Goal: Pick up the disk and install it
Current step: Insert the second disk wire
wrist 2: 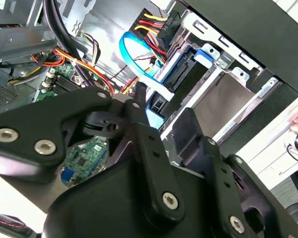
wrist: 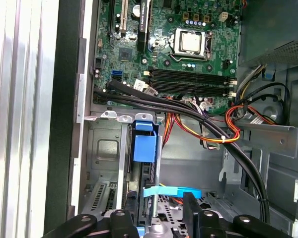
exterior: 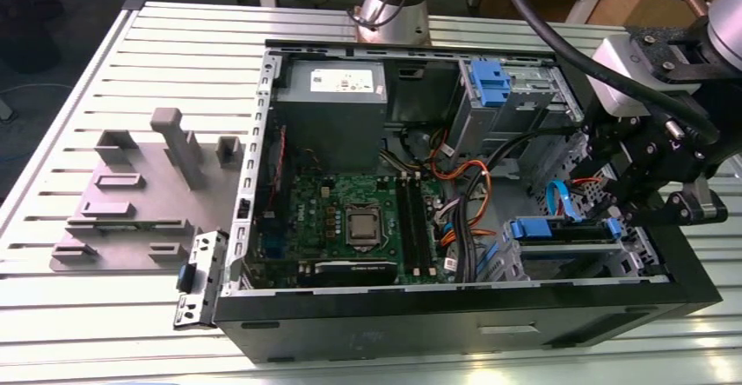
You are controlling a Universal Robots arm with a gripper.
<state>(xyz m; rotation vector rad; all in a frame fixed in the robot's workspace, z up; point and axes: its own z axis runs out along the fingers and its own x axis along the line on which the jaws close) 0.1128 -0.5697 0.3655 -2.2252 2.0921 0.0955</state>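
Ribbed aluminium tabletop (exterior: 69, 333) is carrying an open computer case (exterior: 464, 315), with a grey plastic holder (exterior: 128, 202) lying beside it toward the exterior view's left. Over the case's near corner on the exterior view's right, the black gripper (exterior: 666, 215) is hovering; its fingers are partly open. Just beneath, the disk (exterior: 566, 250) is sitting in its metal bay, blue bracket showing. Further back, the first wrist view is showing the green motherboard (wrist: 188, 44), while the second wrist view is showing a blue cable (wrist 2: 139, 64) beside the bay.
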